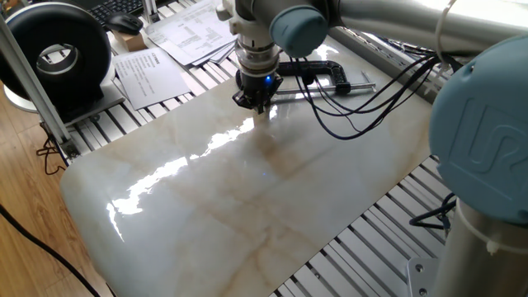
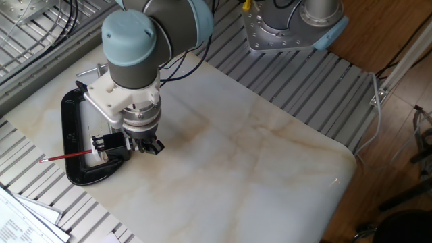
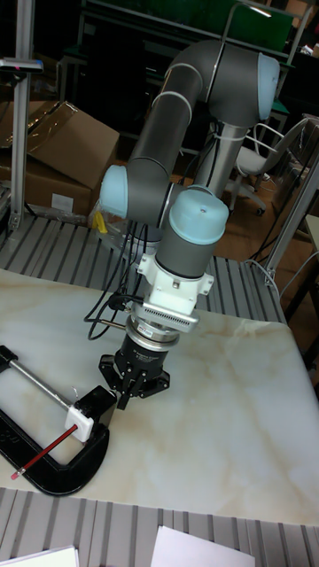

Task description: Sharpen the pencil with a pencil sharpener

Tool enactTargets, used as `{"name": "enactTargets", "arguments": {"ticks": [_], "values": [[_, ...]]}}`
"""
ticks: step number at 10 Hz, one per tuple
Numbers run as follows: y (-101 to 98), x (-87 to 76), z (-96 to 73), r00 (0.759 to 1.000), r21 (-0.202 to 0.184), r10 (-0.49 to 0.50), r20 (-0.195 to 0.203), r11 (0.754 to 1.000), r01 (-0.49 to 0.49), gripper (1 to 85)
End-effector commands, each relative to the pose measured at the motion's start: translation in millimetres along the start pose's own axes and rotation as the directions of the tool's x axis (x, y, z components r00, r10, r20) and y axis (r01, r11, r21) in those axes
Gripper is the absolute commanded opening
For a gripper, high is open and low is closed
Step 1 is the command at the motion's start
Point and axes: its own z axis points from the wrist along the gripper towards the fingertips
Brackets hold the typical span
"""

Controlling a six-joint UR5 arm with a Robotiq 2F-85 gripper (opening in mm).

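A red pencil (image 2: 67,156) lies level with its tip stuck into a small sharpener (image 2: 106,143) that a black C-clamp (image 2: 69,142) holds on the marble slab. The tall fixed view shows the same pencil (image 3: 40,450), sharpener (image 3: 89,415) and clamp (image 3: 53,465). My gripper (image 2: 150,146) hangs just right of the sharpener, pointing down, close above the slab. It is closed and holds nothing. It is clear of the pencil. In one fixed view the gripper (image 1: 257,103) hides the pencil, and only the clamp (image 1: 323,70) shows behind it.
The marble slab (image 2: 256,169) covers most of the slatted table. Papers (image 1: 153,70), a keyboard and a black round device (image 1: 58,54) lie beyond the slab's edge. Cables (image 1: 363,99) trail from the wrist over the clamp. The robot base (image 2: 290,23) stands at the far side.
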Motion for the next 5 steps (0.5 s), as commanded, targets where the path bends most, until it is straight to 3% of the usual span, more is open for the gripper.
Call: {"name": "enactTargets", "arguments": {"ticks": [1, 5], "values": [[6.3, -2.6, 3.9, 1.0, -0.016, 0.01, 0.016, 1.0, -0.01, 1.7], [4.1, 1.9, 10.6, 0.999, -0.02, -0.002, 0.042, 1.0, 0.002, 1.7]]}}
